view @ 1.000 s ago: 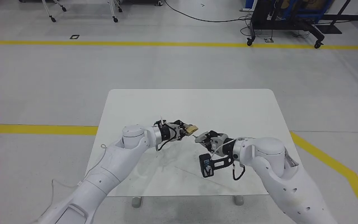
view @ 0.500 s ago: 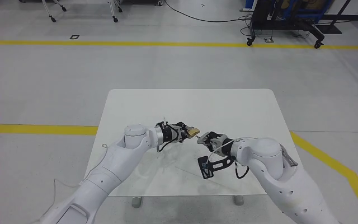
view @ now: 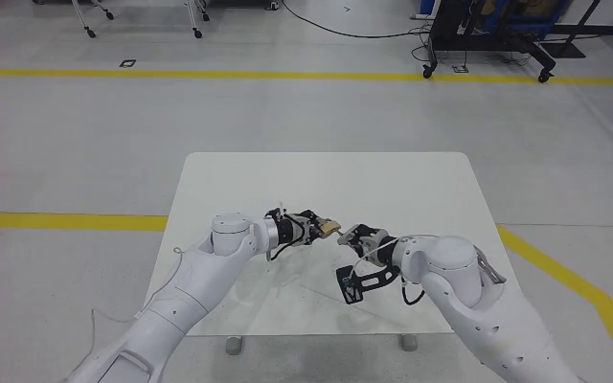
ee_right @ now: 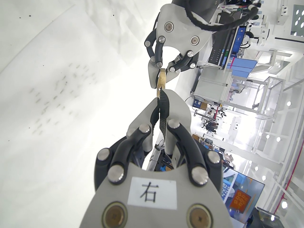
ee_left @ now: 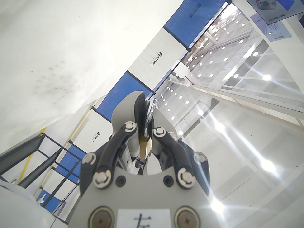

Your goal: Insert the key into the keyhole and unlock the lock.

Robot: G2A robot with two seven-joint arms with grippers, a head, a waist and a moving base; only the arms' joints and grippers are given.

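Above the middle of the white desk (view: 412,187), we see the left gripper (view: 322,227) clamped on the brass lock (ee_right: 162,78), holding it in the air with its free end turned toward the right gripper (ee_right: 161,94). The right gripper's fingers are pressed together, their tips holding the key to that end of the lock. We can just make out the key between the pads.
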